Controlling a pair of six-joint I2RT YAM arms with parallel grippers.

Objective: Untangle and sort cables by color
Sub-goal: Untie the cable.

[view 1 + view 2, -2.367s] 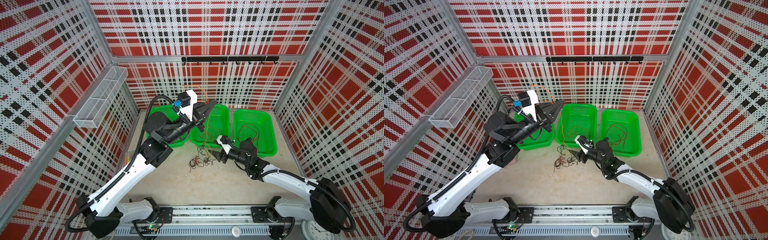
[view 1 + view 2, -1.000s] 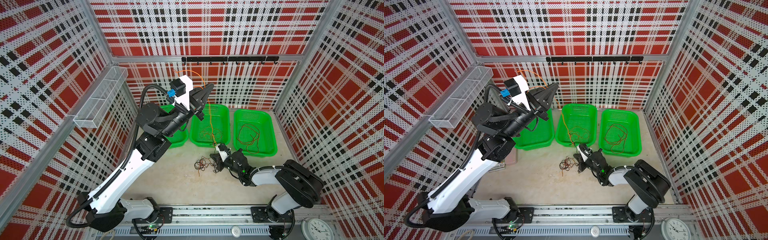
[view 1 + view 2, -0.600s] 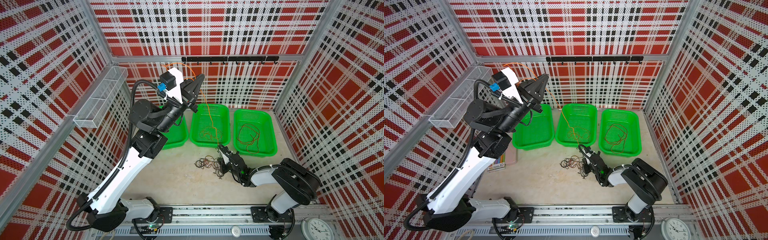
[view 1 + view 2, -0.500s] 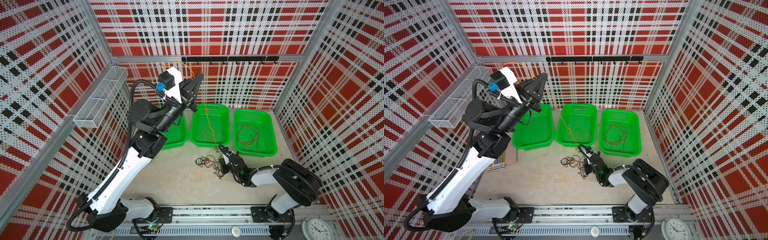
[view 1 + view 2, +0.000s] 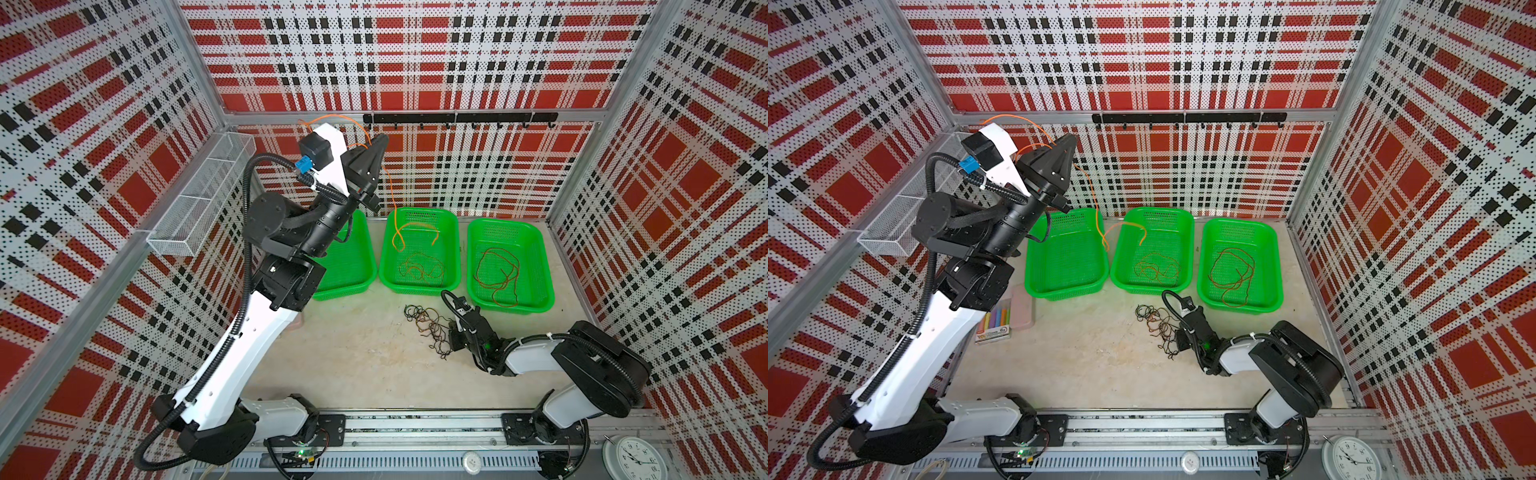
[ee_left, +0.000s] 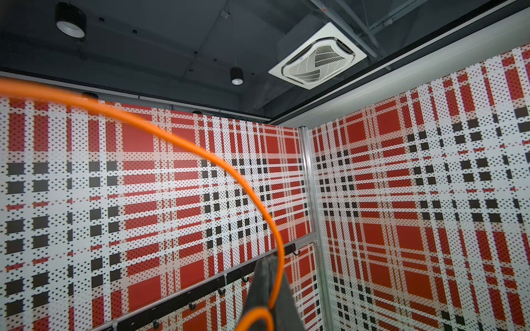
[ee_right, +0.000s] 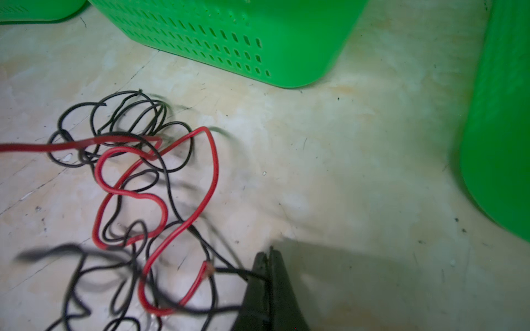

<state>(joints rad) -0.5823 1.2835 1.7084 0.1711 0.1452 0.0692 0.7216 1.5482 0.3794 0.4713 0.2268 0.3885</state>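
Note:
My left gripper [image 5: 380, 139] [image 5: 1071, 141] is raised high near the back wall, shut on an orange cable [image 5: 390, 195] [image 6: 200, 152]. The cable's loose lower end dangles over the middle green basket [image 5: 419, 287]. In the left wrist view the strand runs between the closed fingertips of the left gripper [image 6: 269, 260]. My right gripper [image 5: 453, 336] [image 7: 268, 255] lies low on the table, shut on a black cable [image 7: 229, 270] of the tangle [image 5: 430, 328] [image 5: 1156, 322]. A red cable [image 7: 212, 160] winds through that tangle.
Three green baskets stand in a row at the back: the left one [image 5: 345, 286], the middle one holding orange-brown cables [image 5: 419, 268], the right one [image 5: 511, 308] holding reddish-brown cables [image 5: 498, 274]. A chalk box [image 5: 994, 324] lies by the left arm. A wire shelf [image 5: 199, 195] hangs on the left wall.
The left arm has risen and swung left with the orange cable, whose lower end has come out of the tangle and now hangs over the middle basket. The right gripper has come down and closed on the tangle.

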